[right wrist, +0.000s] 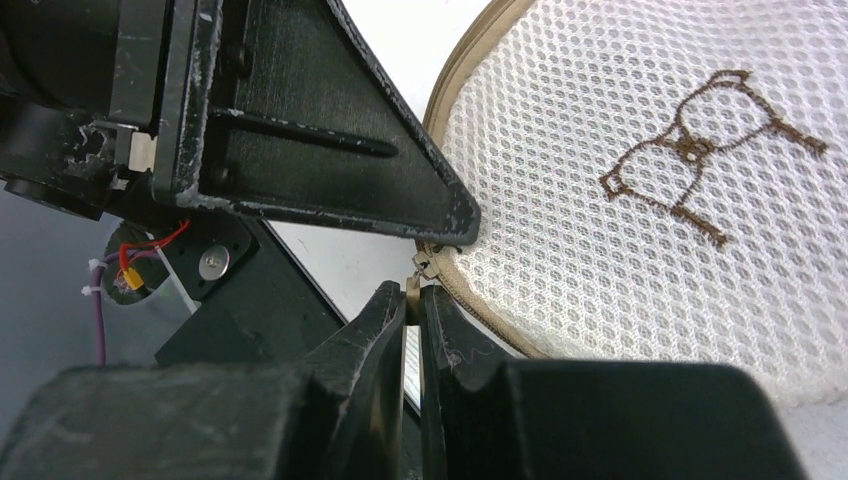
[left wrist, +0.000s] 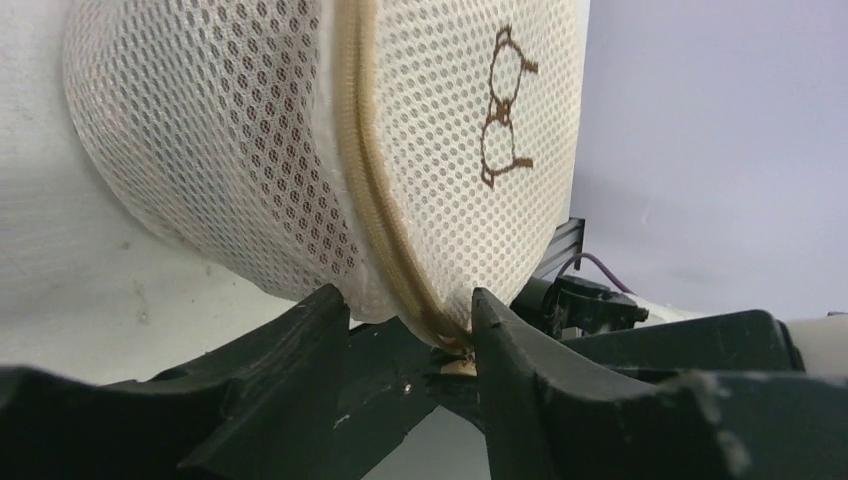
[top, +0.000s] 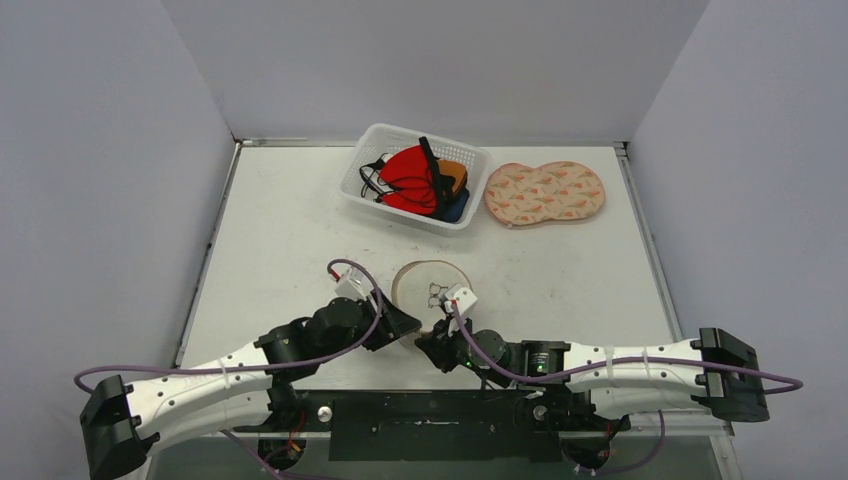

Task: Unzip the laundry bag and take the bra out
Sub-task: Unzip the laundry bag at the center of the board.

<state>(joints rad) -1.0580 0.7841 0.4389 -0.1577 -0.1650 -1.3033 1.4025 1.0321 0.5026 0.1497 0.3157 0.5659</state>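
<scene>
Laundry bag, mesh, zipped, desk centre-front: R gripper clamped on zip pull, L gripper jaws apart astride rim, hold unclear; risk: bag drags w/ pull, tab slips.

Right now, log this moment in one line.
left gripper: open, astride mesh laundry bag rim | right gripper: shut on zipper pull | zipper: closed where visible

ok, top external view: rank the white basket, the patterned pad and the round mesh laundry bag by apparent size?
1. white basket: clearly the largest footprint.
2. patterned pad: shorter and narrower than the basket.
3. mesh laundry bag: smallest. Its near edge is partly covered, but not by enough to change the order.
</scene>
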